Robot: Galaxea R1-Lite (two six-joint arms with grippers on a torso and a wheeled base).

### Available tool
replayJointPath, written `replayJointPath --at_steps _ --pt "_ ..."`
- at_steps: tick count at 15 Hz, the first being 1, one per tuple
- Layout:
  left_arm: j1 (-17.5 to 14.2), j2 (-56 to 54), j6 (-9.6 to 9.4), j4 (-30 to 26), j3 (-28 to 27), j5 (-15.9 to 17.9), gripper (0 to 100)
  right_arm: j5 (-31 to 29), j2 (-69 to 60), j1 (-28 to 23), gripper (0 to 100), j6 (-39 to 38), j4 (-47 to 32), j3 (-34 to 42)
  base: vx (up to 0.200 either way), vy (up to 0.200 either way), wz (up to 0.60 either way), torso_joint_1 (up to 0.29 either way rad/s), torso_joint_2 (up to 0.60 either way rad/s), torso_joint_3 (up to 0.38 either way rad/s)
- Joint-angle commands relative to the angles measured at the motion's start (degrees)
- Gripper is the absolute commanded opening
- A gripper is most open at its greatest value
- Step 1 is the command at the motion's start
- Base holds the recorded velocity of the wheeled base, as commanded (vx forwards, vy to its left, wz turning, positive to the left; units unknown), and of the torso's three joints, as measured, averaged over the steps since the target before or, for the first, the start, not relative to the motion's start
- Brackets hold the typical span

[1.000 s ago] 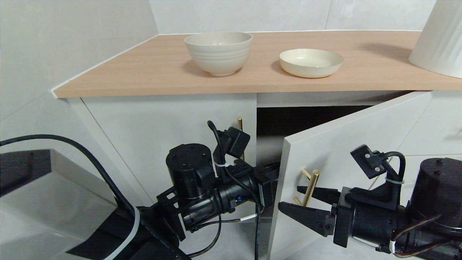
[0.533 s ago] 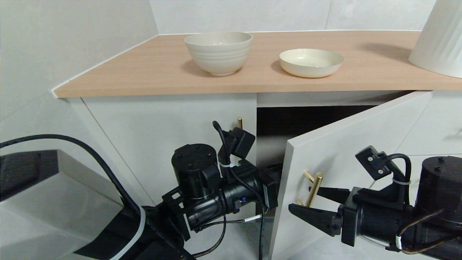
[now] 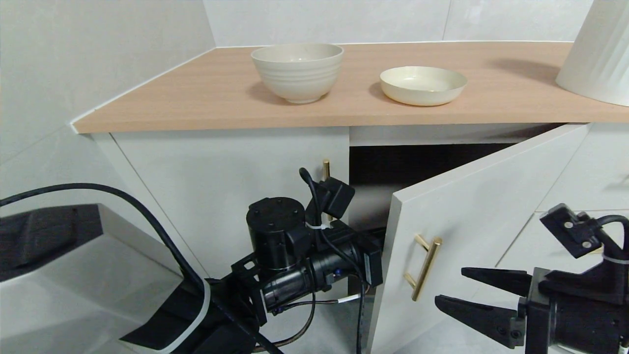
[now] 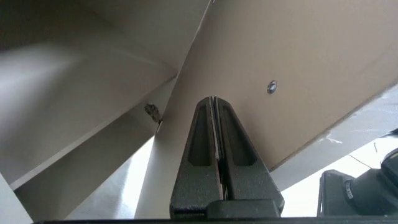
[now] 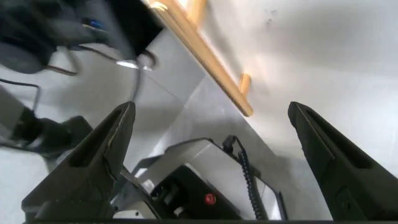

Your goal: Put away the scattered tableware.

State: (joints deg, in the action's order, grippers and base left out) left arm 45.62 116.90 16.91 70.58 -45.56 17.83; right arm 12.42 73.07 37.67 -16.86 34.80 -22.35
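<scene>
A deep cream bowl (image 3: 297, 71) and a shallow cream dish (image 3: 422, 84) stand on the wooden countertop (image 3: 196, 103). Below them the right cabinet door (image 3: 471, 206) is partly open, its gold handle (image 3: 426, 268) facing me. My left gripper (image 4: 213, 101) is shut with nothing in it, and its tips rest against the door's inner face beside a small screw (image 4: 271, 87). In the head view its fingers are hidden behind the door's edge. My right gripper (image 3: 451, 285) is open, low and to the right of the handle (image 5: 205, 50), apart from it.
The cabinet's dark inside (image 3: 417, 162) shows above the door. The left door (image 3: 231, 187) is closed, with a gold handle (image 3: 326, 169) at its edge. A tall white ribbed vessel (image 3: 597, 54) stands at the counter's right end. More white cabinet fronts (image 3: 585, 182) lie to the right.
My right gripper has drawn back to the right, off the gold handle, still open. The left arm has pushed farther right behind the door, which has swung slightly wider.
</scene>
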Motion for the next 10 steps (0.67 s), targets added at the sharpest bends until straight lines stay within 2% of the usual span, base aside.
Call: replayJointPath --at_steps 1,6,8,10 --pt "0.1 0.2 0.05 0.0 -0.1 -0.1 0 0.1 -3.7 0.0 100 0.0 -0.3 0.0 -0.200 0.000 0.00 -0.002 0.00 0.002" --pt "0.2 2.4 -0.03 -0.2 -1.7 0.0 0 0.1 -4.2 0.0 100 2.1 -0.4 0.5 -0.200 0.000 0.00 0.001 0.00 0.002" --pt "0.1 6.4 -0.03 -0.5 -5.9 0.0 0 0.1 -4.3 0.0 100 3.2 -0.4 1.2 0.000 0.000 0.00 0.000 0.00 0.000" --pt "-0.2 9.3 0.05 -3.4 -10.7 -0.1 0 0.1 -4.5 0.0 100 3.3 -0.4 1.3 0.000 0.000 0.00 0.000 0.00 0.000"
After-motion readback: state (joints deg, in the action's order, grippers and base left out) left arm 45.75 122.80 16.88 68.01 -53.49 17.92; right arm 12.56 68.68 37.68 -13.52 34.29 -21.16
